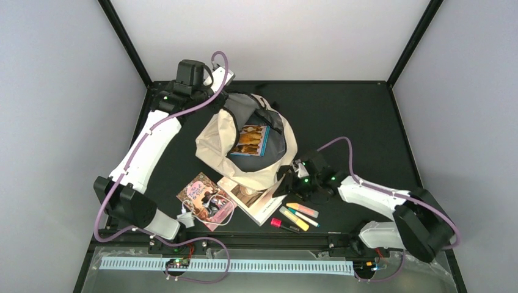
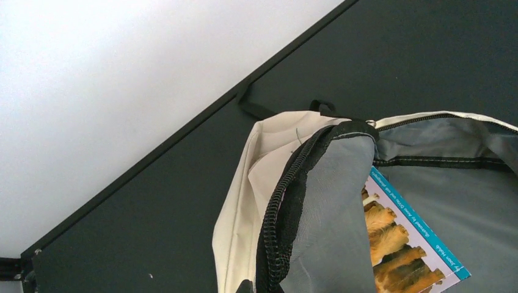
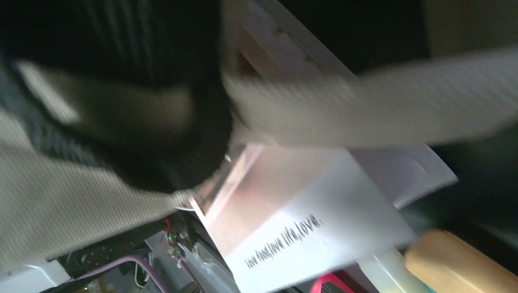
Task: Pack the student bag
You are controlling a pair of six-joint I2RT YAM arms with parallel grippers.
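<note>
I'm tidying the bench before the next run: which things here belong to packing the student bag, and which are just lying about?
For the job: student bag, dog picture book already inside it, pink book, white book, highlighters, probably the white charger.
Lying about: slotted white strip at the near edge.

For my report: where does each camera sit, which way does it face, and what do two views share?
Top external: above and behind, facing down at the table; left arm and right arm show.
Left wrist: beside the student bag's far rim, facing into its mouth; no jaws clearly visible.
Right wrist: close at the bag's near edge, blurred, white book below; jaws unclear.
Shared: top and left wrist both show the dog book inside the bag.
</note>
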